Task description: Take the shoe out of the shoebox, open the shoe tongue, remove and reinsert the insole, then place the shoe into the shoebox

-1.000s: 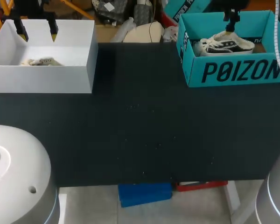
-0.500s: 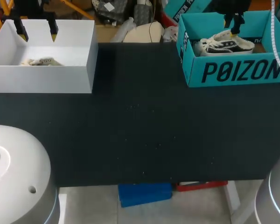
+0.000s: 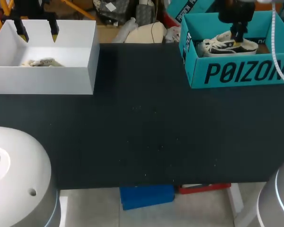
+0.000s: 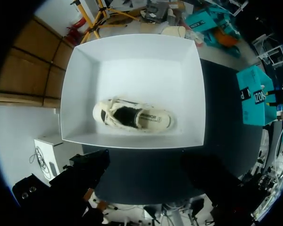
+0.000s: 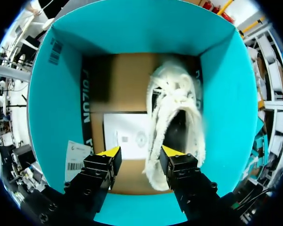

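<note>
Right wrist view showed the shoe [image 5: 177, 136], white-laced with a dark opening, lying lengthwise on the teal cardboard shoebox's [image 5: 52, 94] brown floor. Its laced front pointed ahead of the right pincer [image 5: 140, 151], whose yellow tips stood apart over the heel end. The left pincer [image 3: 38, 34] hung spread above a white box [image 3: 61, 75] on the dark surface [image 3: 142, 132].

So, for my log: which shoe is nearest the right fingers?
The white-and-black canvas shoe in the teal cardboard shoebox; the cream shoe lies in the white box.
</note>
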`<state>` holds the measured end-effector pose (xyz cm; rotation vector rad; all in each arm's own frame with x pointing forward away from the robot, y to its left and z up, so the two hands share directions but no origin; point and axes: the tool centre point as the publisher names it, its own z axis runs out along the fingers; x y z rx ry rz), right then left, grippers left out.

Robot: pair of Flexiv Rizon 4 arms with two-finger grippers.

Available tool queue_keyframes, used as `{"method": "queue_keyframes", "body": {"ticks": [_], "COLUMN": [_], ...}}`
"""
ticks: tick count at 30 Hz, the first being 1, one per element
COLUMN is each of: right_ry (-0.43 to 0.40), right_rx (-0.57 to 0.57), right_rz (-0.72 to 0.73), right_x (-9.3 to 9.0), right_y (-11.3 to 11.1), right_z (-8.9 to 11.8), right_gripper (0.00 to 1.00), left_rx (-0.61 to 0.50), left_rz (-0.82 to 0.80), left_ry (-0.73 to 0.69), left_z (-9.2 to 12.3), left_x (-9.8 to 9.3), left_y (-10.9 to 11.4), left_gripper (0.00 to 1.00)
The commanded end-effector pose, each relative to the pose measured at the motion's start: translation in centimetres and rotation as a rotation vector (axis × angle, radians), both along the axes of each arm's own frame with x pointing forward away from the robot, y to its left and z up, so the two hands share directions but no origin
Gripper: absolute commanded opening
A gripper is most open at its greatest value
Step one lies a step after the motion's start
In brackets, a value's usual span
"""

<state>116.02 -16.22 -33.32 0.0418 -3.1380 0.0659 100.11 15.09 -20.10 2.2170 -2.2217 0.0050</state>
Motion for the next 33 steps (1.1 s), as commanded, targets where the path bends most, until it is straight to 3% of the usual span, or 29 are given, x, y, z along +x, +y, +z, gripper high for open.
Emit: {"method": "queue_keyframes", "body": {"ticks": [1, 23, 30, 31, 33], "right_ry": [0.002, 0.001, -0.016, -0.020, -0.026], "right_rx": [0.004, -0.036, -0.084, -0.099, -0.126], "right_rz": [-0.017, -0.086, -0.106, -0.108, -0.116], "right_x": [0.8, 1.6, 2.1, 2.2, 2.3], "right_y": [-0.7, -0.8, -1.0, -1.1, -1.2], "right_z": [-1.1, -5.9, -6.0, -6.0, -6.1], "right_gripper": [0.50, 0.38, 0.38, 0.35, 0.15], "left_rx": [0.002, 0.002, 0.002, 0.002, 0.002], "left_rz": [0.001, 0.001, 0.001, 0.001, 0.001], "left_ry": [0.001, 0.001, 0.001, 0.001, 0.001], "left_z": [0.1, 0.1, 0.1, 0.1, 0.1], "left_x": [0.0, 0.0, 0.0, 0.0, 0.0], "left_y": [0.0, 0.0, 0.0, 0.0, 0.0], "left_gripper": [1.00, 1.00, 1.00, 1.00, 1.00]}}
